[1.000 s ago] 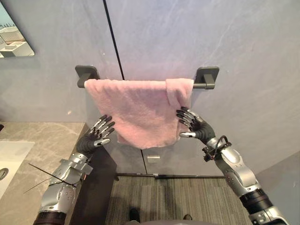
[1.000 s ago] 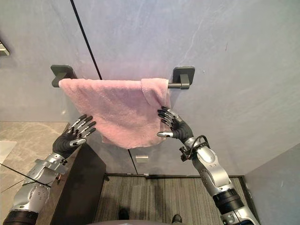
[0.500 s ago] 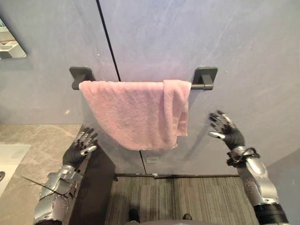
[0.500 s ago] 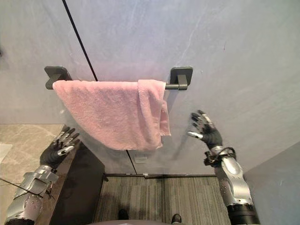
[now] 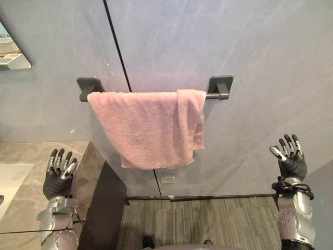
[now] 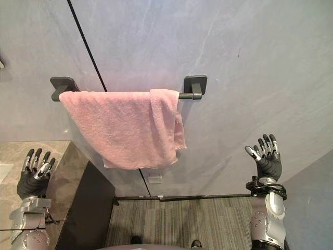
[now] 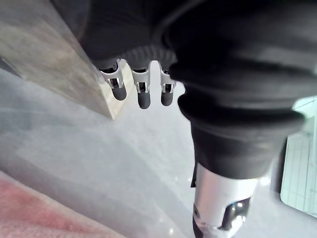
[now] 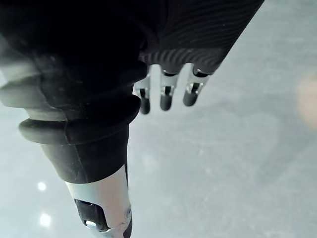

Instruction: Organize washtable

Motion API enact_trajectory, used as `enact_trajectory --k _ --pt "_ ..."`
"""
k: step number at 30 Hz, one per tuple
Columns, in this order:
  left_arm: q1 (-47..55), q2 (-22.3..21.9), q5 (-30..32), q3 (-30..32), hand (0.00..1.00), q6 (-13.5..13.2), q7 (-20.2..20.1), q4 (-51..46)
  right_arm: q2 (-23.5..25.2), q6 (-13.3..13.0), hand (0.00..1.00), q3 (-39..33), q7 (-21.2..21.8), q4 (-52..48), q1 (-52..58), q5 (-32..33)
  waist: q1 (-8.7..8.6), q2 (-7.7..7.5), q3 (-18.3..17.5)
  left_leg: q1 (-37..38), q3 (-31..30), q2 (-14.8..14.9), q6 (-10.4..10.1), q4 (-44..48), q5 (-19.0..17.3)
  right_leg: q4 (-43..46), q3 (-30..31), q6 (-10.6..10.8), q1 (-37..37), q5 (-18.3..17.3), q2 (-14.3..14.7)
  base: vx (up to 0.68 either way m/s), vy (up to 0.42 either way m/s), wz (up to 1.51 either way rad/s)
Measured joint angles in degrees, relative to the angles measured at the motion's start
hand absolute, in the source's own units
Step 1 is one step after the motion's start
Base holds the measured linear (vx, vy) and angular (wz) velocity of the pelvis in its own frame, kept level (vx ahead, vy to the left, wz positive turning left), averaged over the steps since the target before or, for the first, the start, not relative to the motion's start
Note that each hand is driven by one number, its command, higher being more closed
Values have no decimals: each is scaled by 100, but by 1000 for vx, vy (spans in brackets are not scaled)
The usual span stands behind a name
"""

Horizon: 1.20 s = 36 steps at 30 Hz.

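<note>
A pink towel [image 5: 148, 127] hangs over a dark towel bar [image 5: 217, 95] on the grey wall, its right end folded over itself. My left hand [image 5: 56, 174] is low at the left, above the stone washtable [image 5: 31, 161], fingers straight and holding nothing. My right hand [image 5: 290, 159] is raised at the far right, well clear of the towel, fingers spread and empty. The left wrist view catches a strip of the pink towel [image 7: 44, 218] past my left hand's fingers [image 7: 141, 94].
A white basin [image 5: 10, 179] sits in the washtable at the left edge. A mirror corner [image 5: 13, 52] shows at the upper left. The washtable's dark side panel [image 5: 104, 208] drops to a striped floor mat [image 5: 203, 221] below the towel.
Both hands have drawn away from the towel, the left down and left, the right out to the right. The towel now hangs free on the bar.
</note>
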Motion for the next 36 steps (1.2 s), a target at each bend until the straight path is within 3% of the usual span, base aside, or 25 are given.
enact_trajectory --k 10,17,20,22,24,28,36 --pt "241 -847 277 -1010 0 -2 161 380 728 -11 0 381 -61 236 338 -8 -1 55 28 9 3 -7 4 1 5 2 -6 18 4 -11 5 10 -3 0" --pt "442 -1389 344 -1572 0 -57 605 1484 1141 -210 0 721 -556 1905 767 -492 22 9 130 343 108 -5 3 0 -160 1 -23 49 350 -124 6 24 -7 1" --pt "431 -1415 432 -1588 0 -158 1023 2436 1252 -193 0 710 -837 2883 875 -748 34 -18 153 429 155 -3 -7 -1 -206 2 -17 72 426 -174 5 40 -10 -2" --pt "411 -1415 1100 -1519 0 -183 1501 3418 1260 -164 0 652 -1029 3774 948 -1027 47 -21 155 462 170 -11 9 -1 -248 11 -18 89 459 -217 2 70 -13 -2" --pt "369 -1414 1411 -1434 0 -183 1716 4157 1276 -94 0 456 -1107 4357 970 -1174 67 -40 158 501 170 -19 -20 -1 -291 19 -23 95 500 -252 -3 83 -11 1" --pt "215 -1275 2049 -746 0 -151 2115 5202 1040 108 0 42 -1143 5413 947 -1518 147 -97 162 550 139 -26 -25 -1 -293 23 -46 107 574 -278 -1 83 -12 4" --pt "154 -1101 2484 -885 0 -35 2132 5371 854 318 0 252 -1027 5706 754 -1703 164 -146 187 565 -80 -70 -38 -1 -304 84 -186 124 675 -387 -19 43 -6 12"
